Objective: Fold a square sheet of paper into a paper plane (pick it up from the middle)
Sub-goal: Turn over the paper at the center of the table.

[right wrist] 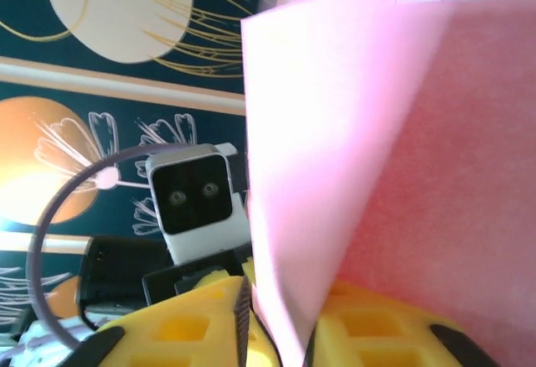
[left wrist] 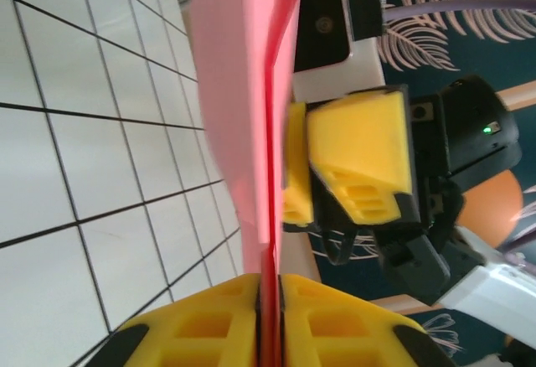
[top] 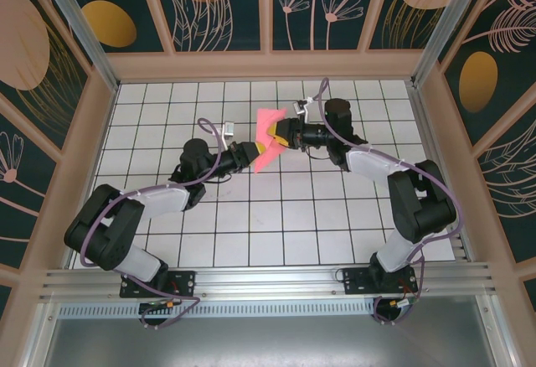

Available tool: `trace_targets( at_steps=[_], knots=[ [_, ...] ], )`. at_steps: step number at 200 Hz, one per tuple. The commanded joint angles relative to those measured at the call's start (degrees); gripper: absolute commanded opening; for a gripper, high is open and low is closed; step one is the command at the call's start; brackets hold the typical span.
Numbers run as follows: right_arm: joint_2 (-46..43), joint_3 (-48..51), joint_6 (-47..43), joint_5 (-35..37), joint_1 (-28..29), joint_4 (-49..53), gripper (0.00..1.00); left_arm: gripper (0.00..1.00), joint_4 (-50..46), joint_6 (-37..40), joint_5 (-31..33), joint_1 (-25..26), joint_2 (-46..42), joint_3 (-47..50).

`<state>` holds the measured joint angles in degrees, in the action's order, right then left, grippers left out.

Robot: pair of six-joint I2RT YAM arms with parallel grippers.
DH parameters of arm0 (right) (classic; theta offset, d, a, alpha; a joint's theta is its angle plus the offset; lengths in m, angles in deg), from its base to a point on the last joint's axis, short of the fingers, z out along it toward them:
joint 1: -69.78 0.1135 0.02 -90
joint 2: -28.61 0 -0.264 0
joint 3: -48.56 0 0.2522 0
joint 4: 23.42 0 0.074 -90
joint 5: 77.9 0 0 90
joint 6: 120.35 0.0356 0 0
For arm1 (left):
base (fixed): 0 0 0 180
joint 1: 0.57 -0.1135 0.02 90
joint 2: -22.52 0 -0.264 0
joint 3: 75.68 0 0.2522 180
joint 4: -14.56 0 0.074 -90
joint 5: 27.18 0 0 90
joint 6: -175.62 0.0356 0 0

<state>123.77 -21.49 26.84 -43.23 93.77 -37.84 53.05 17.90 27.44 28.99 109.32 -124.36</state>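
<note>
Pink-red sheet of paper [top: 269, 122], folded on a crease, is held above the white gridded board [top: 251, 216]; left gripper [left wrist: 270, 317] pinches its edge; right gripper [right wrist: 276, 338] stands narrowly parted around it.

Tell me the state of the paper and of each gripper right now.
pink paper: folded, held up off the gridded board between the two grippers.
left gripper: shut on the paper.
right gripper: paper sits between its jaws; cannot tell whether they are clamping it.
</note>
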Motion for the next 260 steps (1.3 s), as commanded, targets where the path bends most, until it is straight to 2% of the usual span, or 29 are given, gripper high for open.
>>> trace_targets(
  at_steps=[1,34,56,73,95,118,145,165,180,197,212,226,260],
  knots=[
    [-3.3,-2.7,-10.4,5.4,-0.7,13.1,0.38,0.13,-11.2,8.9,3.1,-0.2,-2.6,-3.3],
    [-6.8,-1.9,-17.6,17.3,-2.7,24.1,0.58,0.12,-32.6,21.2,13.3,-0.1,-6.5,-6.8],
    [-10.1,0.7,-20.2,24.2,-3.5,26.2,0.67,0.14,-51.2,28.0,22.8,-0.1,-7.4,-12.7],
    [-11.9,1.4,-21.5,29.1,-3.7,28.1,0.7,0.13,-61.4,31.7,30.7,0.4,-7.2,-16.9],
    [-13.6,2.9,-22.6,32.7,-3.7,28.5,0.76,0.13,-73.2,33.8,44.4,2.3,-5.1,-22.5],
    [-14.5,4.5,-22.6,34.6,-3.7,28.4,0.78,0.13,-82.5,34.0,58.1,6.1,-0.6,-28.3],
    [-15.0,6.1,-22.1,36.8,-3.8,28.8,0.79,0.14,-88.9,32.2,67.3,8.7,7.1,-33.9],
    [-15.0,6.8,-21.5,37.5,-4.2,28.8,0.79,0.15,-90.1,30.6,68.8,10.3,12.9,-37.0],
    [-14.9,7.2,-21.1,38.3,-4.5,29.2,0.79,0.15,-89.5,29.9,67.3,11.3,16.8,-39.1],
    [-15.0,7.6,-20.8,39.2,-4.9,29.7,0.79,0.16,-87.3,28.7,62.1,11.9,20.2,-41.2],
    [-15.1,7.9,-20.2,39.1,-5.1,30.2,0.8,0.19,-81.4,28.2,55.6,12.3,21.6,-40.5],
    [-15.5,8.7,-20.0,38.9,-5.3,29.9,0.8,0.26,-77.3,27.4,50.7,12.3,22.7,-40.0],
    [-15.4,8.6,-20.0,41.6,-4.5,31.8,0.79,0.5,-71.2,27.6,44.6,11.6,20.6,-39.2]
  ],
)
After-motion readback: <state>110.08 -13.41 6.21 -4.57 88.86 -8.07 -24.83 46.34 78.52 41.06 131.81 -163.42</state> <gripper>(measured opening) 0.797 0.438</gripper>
